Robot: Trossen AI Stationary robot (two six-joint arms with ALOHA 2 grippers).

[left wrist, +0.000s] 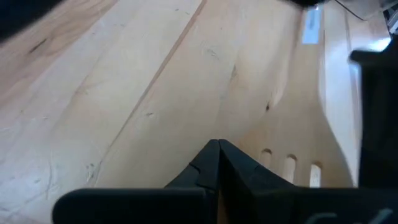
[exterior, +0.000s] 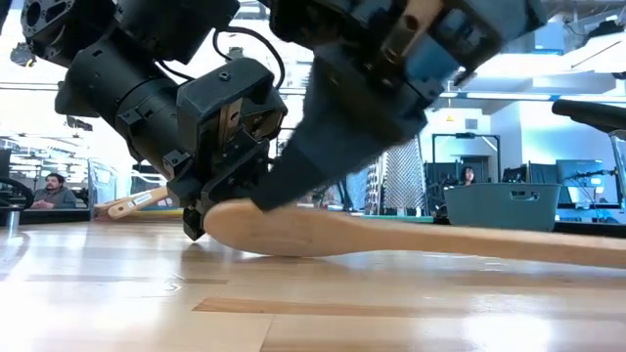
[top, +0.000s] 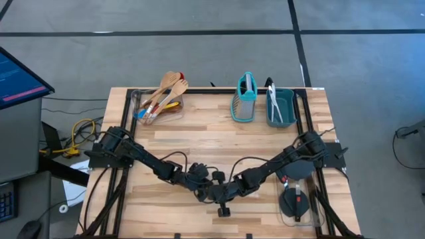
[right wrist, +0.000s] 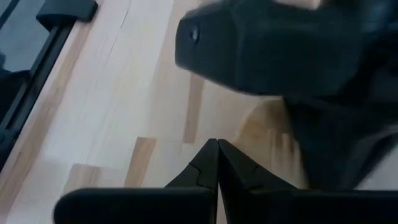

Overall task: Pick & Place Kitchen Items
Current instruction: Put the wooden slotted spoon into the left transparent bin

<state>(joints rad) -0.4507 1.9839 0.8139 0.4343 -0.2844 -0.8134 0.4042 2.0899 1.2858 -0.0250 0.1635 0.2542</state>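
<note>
A wooden slotted spatula [exterior: 323,233] lies on the table near its front edge, with its blade toward the left and its handle [exterior: 548,249] running right. Both grippers meet at the blade and both are shut with nothing between the fingers. My left gripper [left wrist: 217,144] stands at the blade's edge, beside the slots [left wrist: 289,167]. My right gripper [right wrist: 217,143] comes in from the right, over the blade [right wrist: 267,124]. In the high view the arms [top: 216,186] hide the spatula. My left gripper has its shut fingertips [exterior: 199,223] against the rounded end of the blade [left wrist: 258,140], slanting down from the table's left. The spatula rests on the table. My right gripper lays its shut fingers [exterior: 323,166] on the blade's upper face [exterior: 279,207], slanting down from the right.
At the far edge stand a clear container of wooden and coloured spoons [top: 163,99], a teal box grater [top: 244,99] and a teal bin [top: 280,106]. A clear container with black spatulas [top: 295,199] sits at the front right. People [exterior: 49,188] sit in the room behind.
</note>
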